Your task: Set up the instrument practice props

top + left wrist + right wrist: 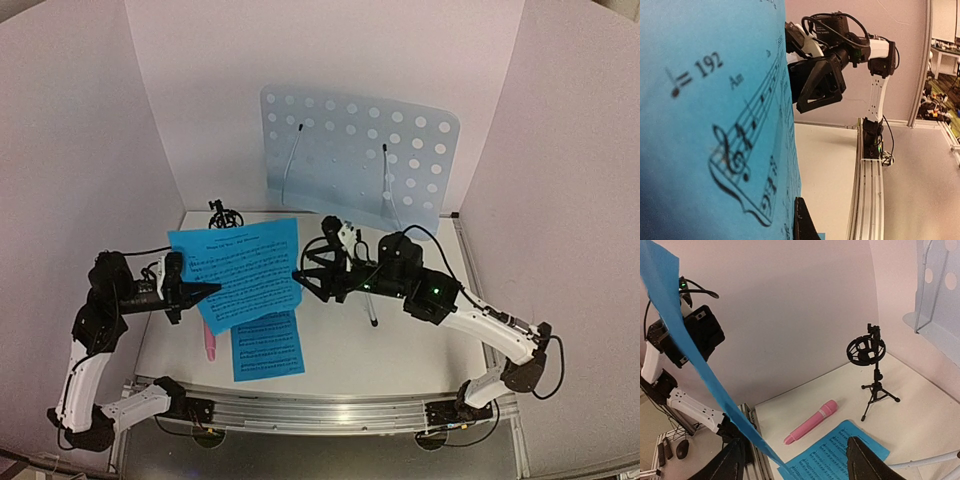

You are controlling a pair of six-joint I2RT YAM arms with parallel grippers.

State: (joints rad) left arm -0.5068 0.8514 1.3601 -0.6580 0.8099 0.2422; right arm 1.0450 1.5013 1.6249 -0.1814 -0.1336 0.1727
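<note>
Top view: a blue page [245, 270] hangs in the air between the two arms, in front of the stand desk [355, 160].
Left gripper [207, 291]: clamped on the page's left edge.
Right gripper [303, 275]: fingers apart at the page's right edge, not gripping it.
Page axis: short side runs roughly left to right, face tilted up toward the top camera.
Other props: second page [268, 345] flat on the table; microphone [811, 421] lying near it, pointing diagonally; mount [871, 372] upright.
Advice: keep the page taut and level, lift it toward the desk, and let its lower edge settle on the desk's lip.
</note>
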